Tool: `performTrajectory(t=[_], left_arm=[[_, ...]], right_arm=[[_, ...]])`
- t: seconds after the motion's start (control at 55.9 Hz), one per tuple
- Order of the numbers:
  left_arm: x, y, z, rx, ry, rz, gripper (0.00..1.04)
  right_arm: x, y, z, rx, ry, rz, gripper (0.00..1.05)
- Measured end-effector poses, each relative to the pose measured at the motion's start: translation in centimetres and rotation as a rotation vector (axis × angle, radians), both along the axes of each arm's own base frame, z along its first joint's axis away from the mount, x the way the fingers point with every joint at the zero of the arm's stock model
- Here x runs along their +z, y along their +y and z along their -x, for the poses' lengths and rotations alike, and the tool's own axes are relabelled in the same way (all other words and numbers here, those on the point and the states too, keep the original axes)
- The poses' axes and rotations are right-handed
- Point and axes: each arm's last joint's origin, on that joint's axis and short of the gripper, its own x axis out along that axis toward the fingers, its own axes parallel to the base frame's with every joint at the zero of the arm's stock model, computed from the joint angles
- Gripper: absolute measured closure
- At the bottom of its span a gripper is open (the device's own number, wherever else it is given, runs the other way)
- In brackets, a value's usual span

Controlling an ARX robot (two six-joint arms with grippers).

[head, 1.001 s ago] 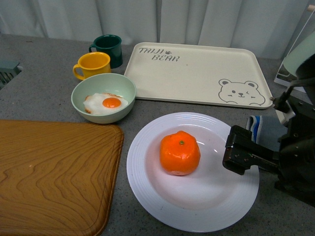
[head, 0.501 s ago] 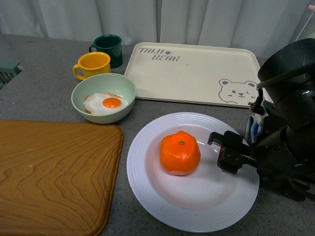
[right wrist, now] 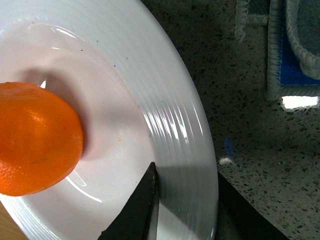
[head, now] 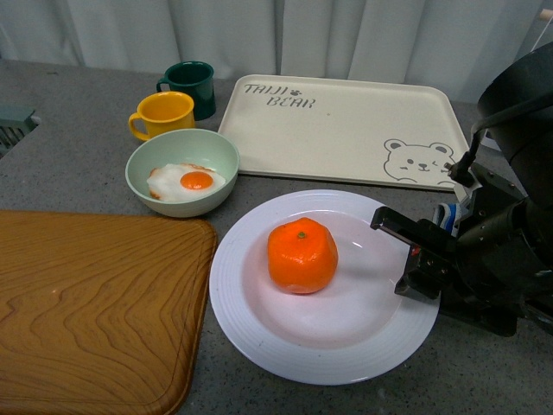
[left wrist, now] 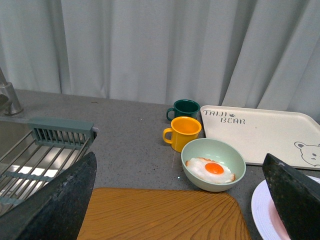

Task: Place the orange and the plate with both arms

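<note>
Left gripper point(left wrist: 179, 157) is slack: fingers spread wide, nothing between them, hanging well left of the bear tray point(head: 346, 130). Front view doesn't show it

Left of the tray: wooden board point(head: 95, 303) on the near side, yellow mug point(head: 162, 114), dark green mug point(head: 192, 85), pale green bowl point(head: 186, 207) holding a fried egg point(head: 186, 181). Not ours

The plate point(head: 259, 328) sits just in front of the tray's near edge. The orange point(head: 301, 255) rests in its well, stem dot up

Right gripper point(head: 396, 252) is near the tray's bear drawing, at the plate's right rim. Fingers straddle the rim, one over the ridged top, one outside it. We read that as clamped on the plate, not the fruit

Handling, our call:
- plate: stiff, glossy, slippery, likely heavy for an edge pinch, and could chip if dropped. The rim is the only hold and the ridges help a little. A one-sided pinch will want to sag, so keep it level and slow
- orange: light, firm with some give, loose and round, so it rolls to the low side on any tilt. Take it from above across its widest part with a gentle squeeze. That suits the free left arm

Views:
- left wrist: best shows the sink rack point(left wrist: 60, 135) well left of the tray; only a sliver of plate
- front: whole layout, but can't confirm finger contact
- right wrist: rim between the fingers, plus a blue-striped cloth point(right wrist: 295, 45) by the tray's near right corner, mostly hidden by the arm in front view
</note>
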Motion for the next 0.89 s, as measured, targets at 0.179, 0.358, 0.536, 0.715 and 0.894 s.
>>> performTrajectory(t=[0.179, 0.358, 0.536, 0.715, 0.894], left_arm=[[0.0, 0.0, 0.0, 0.0, 0.0, 0.0, 0.07], [0.0, 0.0, 0.0, 0.0, 0.0, 0.0, 0.07], [0.0, 0.0, 0.0, 0.0, 0.0, 0.0, 0.07], [0.0, 0.0, 0.0, 0.0, 0.0, 0.0, 0.07], [0.0, 0.0, 0.0, 0.0, 0.0, 0.0, 0.07]], right_arm=[[0.7, -0.6, 0.6, -0.03, -0.05, -0.088, 0.89], [1.8, -1.1, 0.7, -0.075, -0.146, -0.201, 0.98], [2.1, -1.4, 0.6, -0.099, -0.204, -0.285, 1.03], [1.9, -1.8, 0.8, -0.101, -0.248, -0.336, 1.03], [1.9, -2.4, 1.1, -0.07, -0.34, -0.385, 1.04]])
